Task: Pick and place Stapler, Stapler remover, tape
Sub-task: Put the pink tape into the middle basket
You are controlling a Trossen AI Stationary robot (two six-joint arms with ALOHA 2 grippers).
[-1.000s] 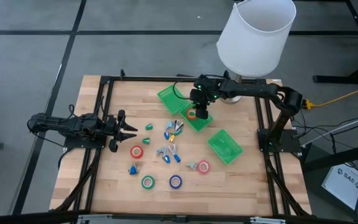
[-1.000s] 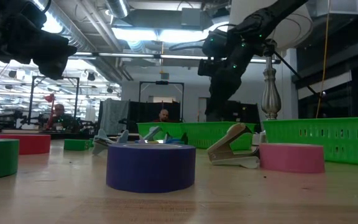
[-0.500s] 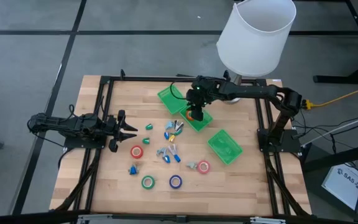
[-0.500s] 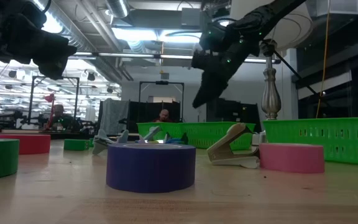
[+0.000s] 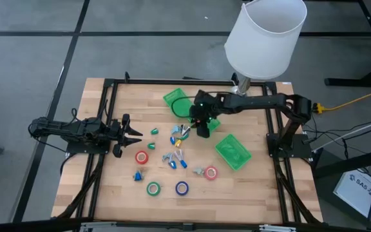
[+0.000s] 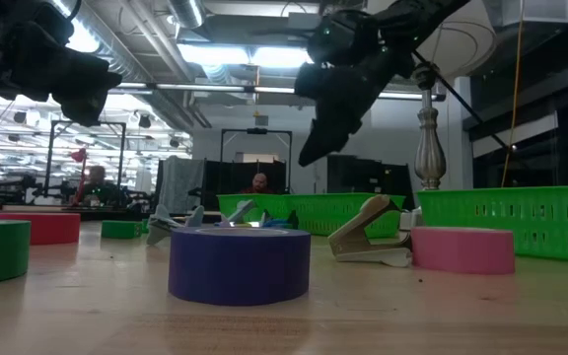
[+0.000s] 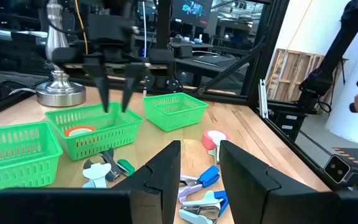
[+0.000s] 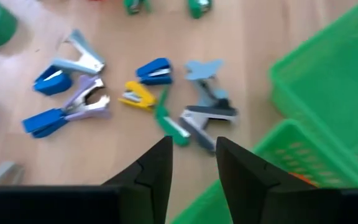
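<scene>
We read this as the gap between placements — the right gripper [image 5: 202, 129] hangs above the table at the edge of the middle green tray [image 5: 211, 122], fingers a little apart with nothing between them. The right wrist view looks down past its fingers [image 8: 156, 163] onto the cluster of staplers and removers [image 8: 166, 99] in mid-table, so our guess is the arm is heading for its next pick.

One orange tape roll [image 7: 79, 131] already lies inside that middle tray, seen from the left wrist view. Everything else is loose on the wood: red tape [image 5: 142, 156], green tape [image 5: 152, 189], blue tape [image 5: 181, 188] and pink tape [image 5: 210, 173] toward the near side, with small blue, yellow and green staplers plus grey claw removers [image 5: 179, 134] bunched just beside the right gripper.

The left gripper [image 5: 133, 133] waits at the table's left edge, well apart from the items; its fingers [image 7: 166, 168] stand slightly apart and hold nothing.

Next move, as we judge it — lower the right gripper over one item in the cluster, line the jaws across its narrow body, close. The pieces lie touching or nearly so, so a clean single grab looks tricky. Most of the task is still ahead.
</scene>
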